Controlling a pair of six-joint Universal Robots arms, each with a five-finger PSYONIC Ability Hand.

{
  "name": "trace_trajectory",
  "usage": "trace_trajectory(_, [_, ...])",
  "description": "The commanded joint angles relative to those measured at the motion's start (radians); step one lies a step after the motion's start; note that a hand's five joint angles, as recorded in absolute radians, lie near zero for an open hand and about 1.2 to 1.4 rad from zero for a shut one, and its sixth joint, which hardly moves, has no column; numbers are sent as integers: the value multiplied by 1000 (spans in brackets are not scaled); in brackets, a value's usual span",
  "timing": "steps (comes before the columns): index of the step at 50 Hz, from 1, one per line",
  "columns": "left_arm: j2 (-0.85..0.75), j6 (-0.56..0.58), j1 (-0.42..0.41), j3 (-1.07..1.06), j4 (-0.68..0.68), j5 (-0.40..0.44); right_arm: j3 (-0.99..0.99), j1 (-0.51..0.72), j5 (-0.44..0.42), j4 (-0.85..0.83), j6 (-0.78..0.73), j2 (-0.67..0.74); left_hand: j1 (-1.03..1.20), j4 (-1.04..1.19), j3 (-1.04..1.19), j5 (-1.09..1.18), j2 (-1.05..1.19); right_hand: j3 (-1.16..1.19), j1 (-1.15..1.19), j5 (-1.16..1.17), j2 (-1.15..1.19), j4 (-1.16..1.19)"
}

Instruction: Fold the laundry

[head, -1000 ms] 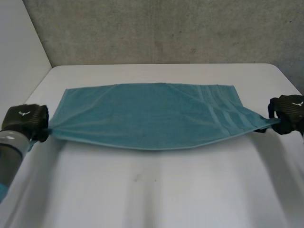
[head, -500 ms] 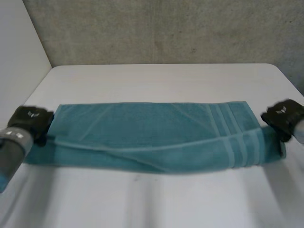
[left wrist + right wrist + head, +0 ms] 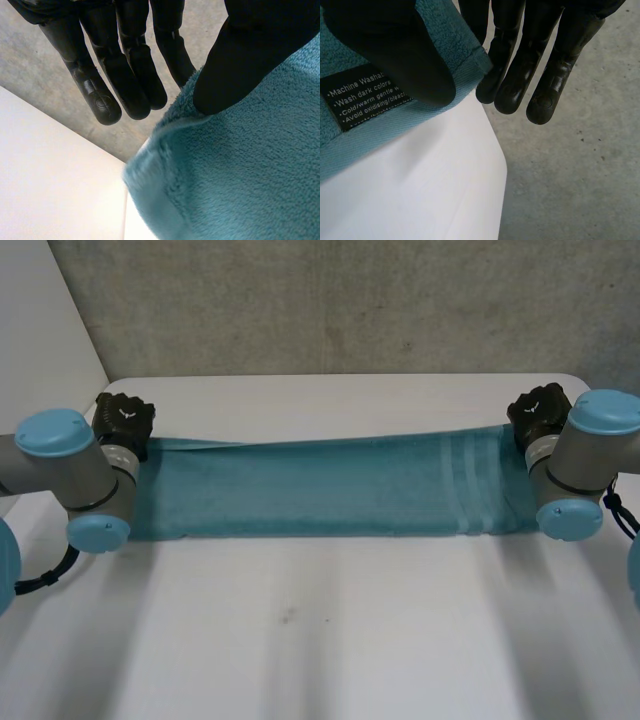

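I see the teal towel (image 3: 320,490) lying as a long folded band across the white table (image 3: 320,640), on the table's far half. My left hand (image 3: 123,420) sits at the towel's far left corner, with the thumb pressed onto the pile and straight fingers behind it, pinching the cloth. My right hand (image 3: 538,412) is clamped the same way on the towel's far right corner, its thumb just beside the black care label (image 3: 365,97).
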Motion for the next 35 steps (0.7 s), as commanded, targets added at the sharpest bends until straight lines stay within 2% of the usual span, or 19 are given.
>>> trace_trajectory(1, [-26,28,0,7,80,6,-20,2,13,-45,1,27,284,200,201,268,196,209,417,229,214,203])
trace_trajectory(4, [-27,26,-4,0,119,21,-20,3,16,-55,0,36,284,200,201,268,196,209,417,229,214,203])
trace_trajectory(5, [-26,25,-12,-11,147,36,-20,6,19,-55,4,39,284,200,201,268,196,-49,159,-29,-44,-54])
trace_trajectory(6, [-26,25,-12,-11,147,36,-20,12,30,-55,6,39,284,200,201,268,196,-766,-558,-746,-761,-772])
trace_trajectory(7, [-21,25,-21,-32,176,53,-20,12,30,-55,6,39,-58,-142,-141,-74,-147,-774,-566,-753,-768,-779])
trace_trajectory(8, [-14,26,-30,-58,199,71,-19,19,46,-53,10,38,-788,-872,-871,-804,-877,-1013,-805,-993,-1008,-1018])
trace_trajectory(11, [8,28,-44,-101,245,90,-11,25,76,-53,33,30,-936,-1020,-1019,-952,-1025,-1013,-805,-993,-1008,-1018])
trace_trajectory(15, [49,28,-46,-138,285,90,-1,25,79,-48,84,-23,-937,-1021,-1020,-953,-1026,-1013,-805,-993,-1008,-1018])
trace_trajectory(20, [131,25,-44,-200,287,82,111,8,71,-39,220,-219,-937,-1021,-1020,-953,-1026,-1013,-805,-993,-1008,-1018])
trace_trajectory(21, [162,23,-44,-232,285,82,111,8,71,-39,221,-220,-937,-1021,-1020,-953,-1026,-1013,-805,-993,-1008,-1018])
trace_trajectory(23, [203,22,-41,-270,285,82,195,8,47,-33,276,-334,-937,-1021,-1020,-953,-1026,-1013,-805,-993,-1008,-1018])
trace_trajectory(24, [245,19,-36,-313,284,82,196,8,47,-33,276,-335,-937,-1021,-1020,-953,-1026,-1013,-805,-993,-1008,-1018])
trace_trajectory(26, [296,17,-30,-361,284,82,246,8,17,-24,299,-392,-937,-1021,-1020,-953,-1026,-1013,-805,-993,-1008,-1018])
trace_trajectory(28, [400,8,-24,-471,282,85,347,-12,-54,20,334,-495,-937,-1021,-1020,-953,-1026,-1013,-805,-993,-1008,-1018])
trace_trajectory(29, [401,8,-24,-471,282,85,348,-12,-55,21,334,-496,-937,-1021,-1020,-953,-1026,-1013,-805,-993,-1008,-1018])
trace_trajectory(31, [451,-1,-21,-530,282,88,436,-66,-134,88,359,-571,-937,-1021,-1020,-953,-1026,-1013,-805,-993,-1008,-1018])
trace_trajectory(34, [536,-30,-24,-639,281,90,473,-89,-171,125,371,-597,-937,-1021,-1020,-953,-1026,-1011,-803,-991,-1006,-1017])
trace_trajectory(35, [572,-53,-27,-680,276,88,508,-107,-209,161,385,-614,-937,-1021,-1020,-953,-1026,-933,-725,-913,-928,-938])
